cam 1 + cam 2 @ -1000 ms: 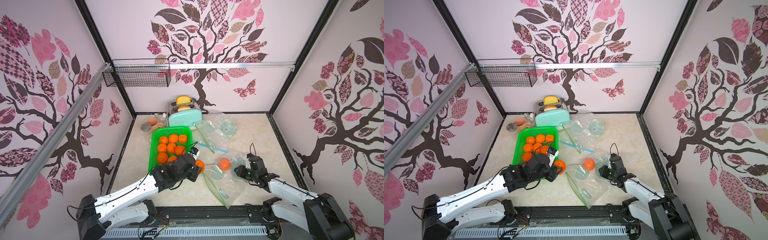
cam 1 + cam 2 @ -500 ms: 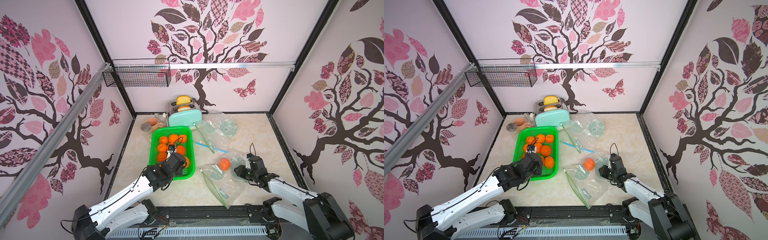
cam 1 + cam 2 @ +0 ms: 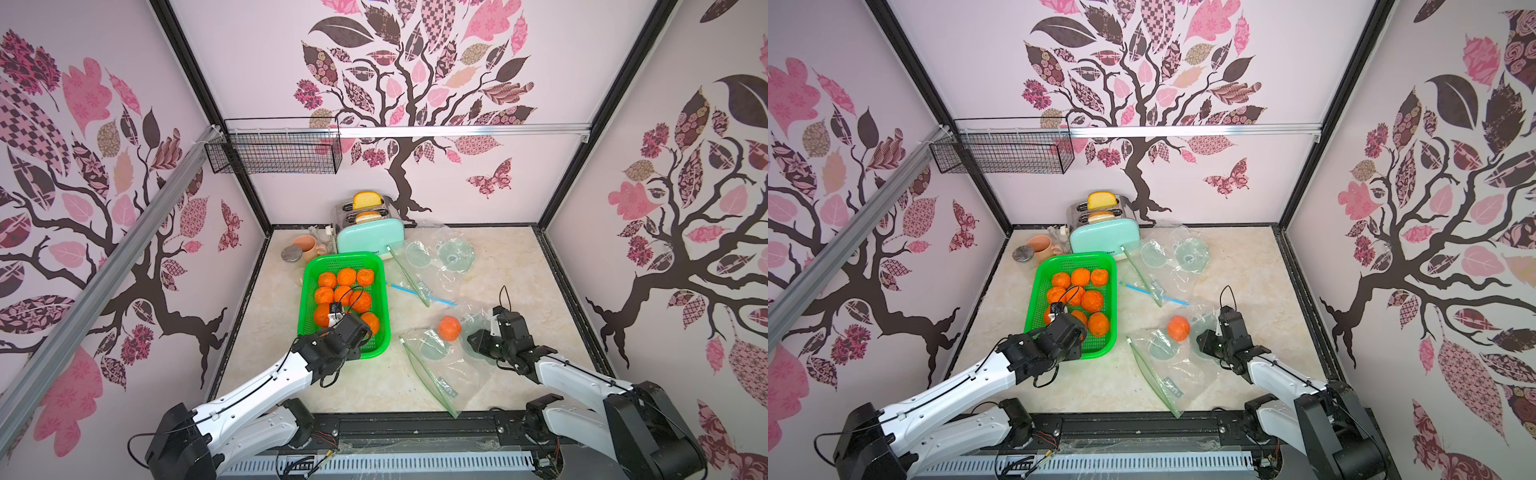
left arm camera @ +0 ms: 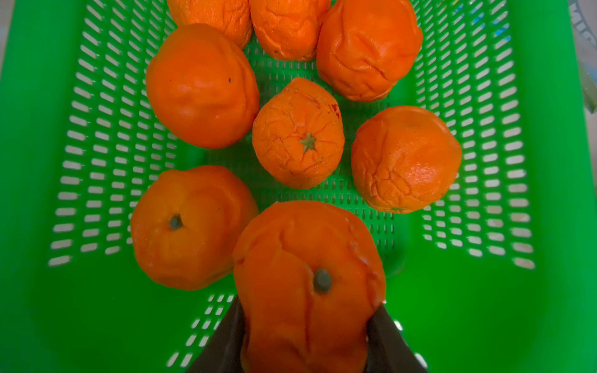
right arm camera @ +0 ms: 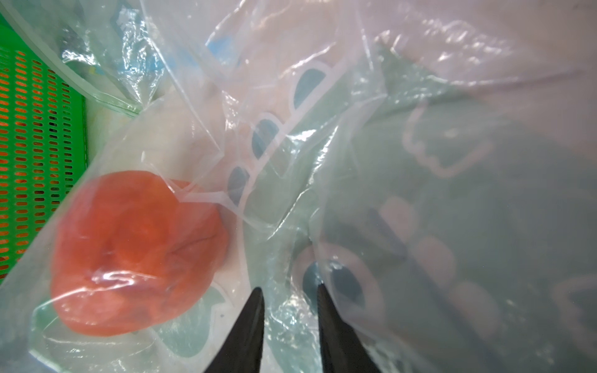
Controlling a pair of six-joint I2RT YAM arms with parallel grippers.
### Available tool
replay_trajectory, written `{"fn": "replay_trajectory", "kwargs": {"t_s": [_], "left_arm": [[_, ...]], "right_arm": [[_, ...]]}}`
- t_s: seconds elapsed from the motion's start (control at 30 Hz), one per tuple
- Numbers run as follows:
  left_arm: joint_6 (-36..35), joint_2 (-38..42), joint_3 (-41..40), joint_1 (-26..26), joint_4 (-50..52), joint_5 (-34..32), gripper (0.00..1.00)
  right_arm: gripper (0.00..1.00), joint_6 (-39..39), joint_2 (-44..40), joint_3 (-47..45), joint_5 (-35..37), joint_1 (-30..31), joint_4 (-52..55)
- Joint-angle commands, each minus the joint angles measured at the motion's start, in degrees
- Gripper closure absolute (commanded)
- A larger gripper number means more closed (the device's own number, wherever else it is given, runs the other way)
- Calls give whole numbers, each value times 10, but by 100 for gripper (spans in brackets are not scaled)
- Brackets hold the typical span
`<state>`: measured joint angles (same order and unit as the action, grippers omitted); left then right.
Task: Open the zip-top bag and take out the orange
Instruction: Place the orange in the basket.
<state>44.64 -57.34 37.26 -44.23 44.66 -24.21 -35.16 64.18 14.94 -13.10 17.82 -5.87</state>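
Nearest the robot's bases, the zip-top bag (image 3: 441,376) lies flat and crumpled on the marbled tabletop (image 3: 519,274), its green zip strip running along the side toward the green basket (image 3: 343,258); whether that strip is sealed cannot be told. The right gripper (image 5: 289,288) rests at the bag's opposite edge. Its two dark fingers stand a little apart with wrinkled film between them, and a firm pinch on that film can be neither confirmed nor excluded. The orange (image 3: 449,328) sits at the far end of this bag, just beside the right gripper; in the right wrist view it is seen through the clear film.

The left gripper (image 4: 307,326) hangs over the near end of the basket, clamped on a second orange (image 4: 308,274), whose skin bulges between the fingers. Loose oranges (image 3: 347,276) fill the rest of the basket.

Beyond the basket, a blue strip (image 3: 415,294) and another clear bag (image 3: 436,266) lie on the tabletop. Against the back wall stand a mint toaster (image 3: 370,240) holding two slices, a pink mug (image 3: 307,245) and a round metal lid (image 3: 292,253). A wire rack (image 3: 274,158) hangs from the rail above.
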Motion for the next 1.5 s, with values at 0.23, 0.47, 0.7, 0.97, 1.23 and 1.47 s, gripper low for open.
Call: {"fn": "replay_trajectory", "kwargs": {"t_s": [0.23, 0.47, 0.7, 0.97, 1.23, 1.47], "left_arm": [[23, -27, 7, 2, 12, -19, 85], [16, -45, 7, 2, 0, -26, 78], [10, -82, 9, 5, -7, -32, 75], [5, -118, 12, 7, -22, -24, 68], [7, -138, 23, 12, 3, -33, 62], [0, -161, 27, 12, 6, -9, 55]], "right_arm": [[68, -4, 7, 6, 0, 2, 16], [68, -5, 6, 4, 1, 3, 15], [68, -4, 3, 4, 1, 3, 16], [68, -5, 0, 3, 2, 3, 16], [68, -5, 0, 2, 2, 3, 15], [68, -6, -1, 2, 1, 3, 15]]}}
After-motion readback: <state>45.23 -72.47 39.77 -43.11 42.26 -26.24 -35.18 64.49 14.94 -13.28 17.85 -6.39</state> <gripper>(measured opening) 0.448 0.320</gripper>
